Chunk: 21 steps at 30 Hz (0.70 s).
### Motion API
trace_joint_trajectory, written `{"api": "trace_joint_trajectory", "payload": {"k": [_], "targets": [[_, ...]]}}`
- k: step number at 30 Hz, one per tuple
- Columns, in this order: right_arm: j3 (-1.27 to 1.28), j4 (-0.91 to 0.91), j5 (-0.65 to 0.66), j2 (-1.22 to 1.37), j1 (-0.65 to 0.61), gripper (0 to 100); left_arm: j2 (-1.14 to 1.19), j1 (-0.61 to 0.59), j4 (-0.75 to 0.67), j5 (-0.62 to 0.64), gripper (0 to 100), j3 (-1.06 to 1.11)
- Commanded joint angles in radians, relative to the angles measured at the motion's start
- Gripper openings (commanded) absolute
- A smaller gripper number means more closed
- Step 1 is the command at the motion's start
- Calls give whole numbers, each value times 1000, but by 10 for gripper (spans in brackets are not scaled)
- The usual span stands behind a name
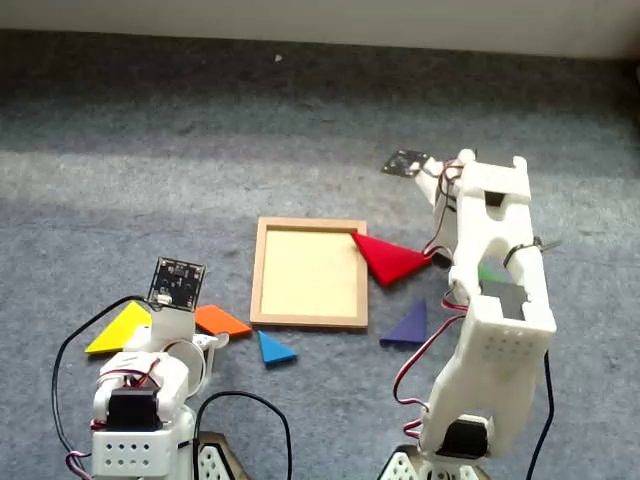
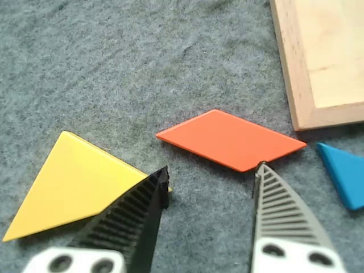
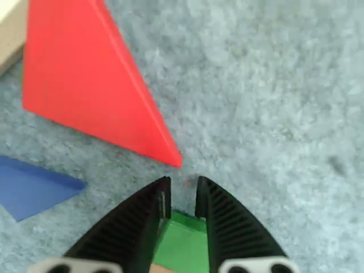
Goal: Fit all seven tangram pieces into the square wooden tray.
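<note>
Tangram piece [image 3: 183,242], green, in right hand [image 3: 182,183]

No legible text, number or sign on any surface. Wooden tray [image 1: 257,272] plain, no print. Dark camera board [image 1: 178,282] on left wrist and second board [image 1: 405,163] on right wrist possibly carry tiny markings, too small to read.

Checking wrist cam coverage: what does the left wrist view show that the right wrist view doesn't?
Left wrist, not right wrist: flat yellow triangle, flat orange parallelogram, flat light-blue triangle.
Right wrist, not left wrist: flat red triangle, flat dark-blue triangle, green piece gripped in the right tool.
Both: part of the square wooden tray and the grey carpet.
</note>
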Motion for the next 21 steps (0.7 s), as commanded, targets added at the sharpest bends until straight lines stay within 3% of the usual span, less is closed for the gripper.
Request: {"api": "trace_joint_trajectory", "payload": {"k": [1, 21], "targets": [[-12, -15, 11, -18, -71, 85, -7, 16, 5, -3, 242, 19], [-8, 48, 54, -22, -226, 85, -7, 16, 5, -5, 242, 19]]}}
